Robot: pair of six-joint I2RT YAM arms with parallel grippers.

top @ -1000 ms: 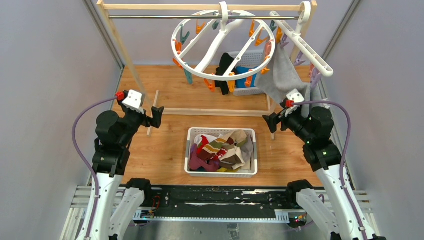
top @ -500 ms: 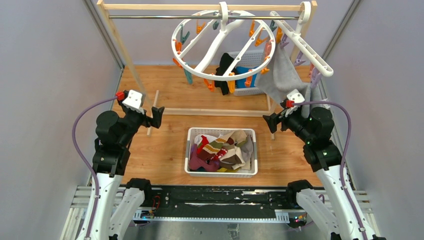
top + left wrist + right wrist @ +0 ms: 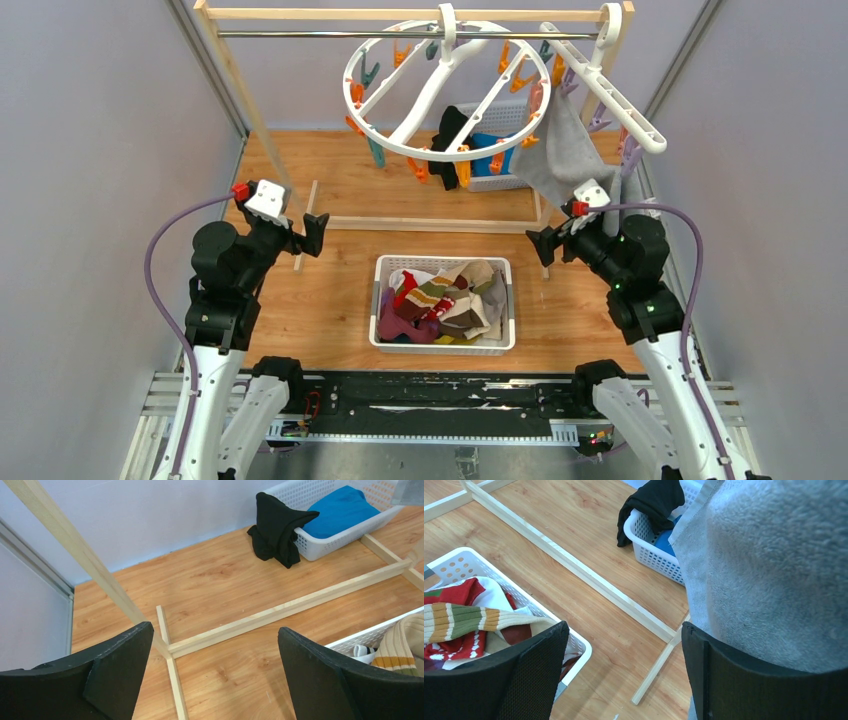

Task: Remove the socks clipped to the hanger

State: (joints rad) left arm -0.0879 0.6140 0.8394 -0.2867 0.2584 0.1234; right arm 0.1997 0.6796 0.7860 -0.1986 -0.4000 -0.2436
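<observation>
**Left side.** The left gripper [image 3: 312,232] is hanging left of the near basket [image 3: 443,347] and a little beyond it. Its jaws are standing wide apart and gripping nothing. Its wrist view is showing only the table [image 3: 235,575] and the wooden frame [image 3: 280,611] between the fingers.

**Centre.** The hanger [image 3: 424,98] is hanging tilted from the rail [image 3: 330,34], above and beyond the near basket, with its orange and teal clips dangling. No sock is showing in any clip, though the clips on the ring's far side are too small to judge with certainty. The socks [image 3: 440,295] are lying in a loose heap inside the near basket, with striped, red-and-white, purple and cream pieces overlapping.

**Judgement.** The removal is looking complete, or nearly so.

**Handling.** The socks are looking light, soft and limp, neither fragile nor slippery, so they will be folding and stretching rather than resisting. Should any sock be sitting in a hidden clip, the sound hold is the fabric just below that clip. The pull should go straight down, because the ring is hanging freely and will be swaying at a sideways tug.

**Right side.** The right gripper [image 3: 541,243] is hanging right of the near basket, about level with its far edge. Its jaws are likewise spread wide and empty. The grey cloth [image 3: 562,155] is hanging close over it, beyond and right of the near basket, clipped to the straight rack [image 3: 622,102]. It is filling much of the right wrist view and is no part of the job. An upward reach from here is risking a snag on that cloth.
</observation>
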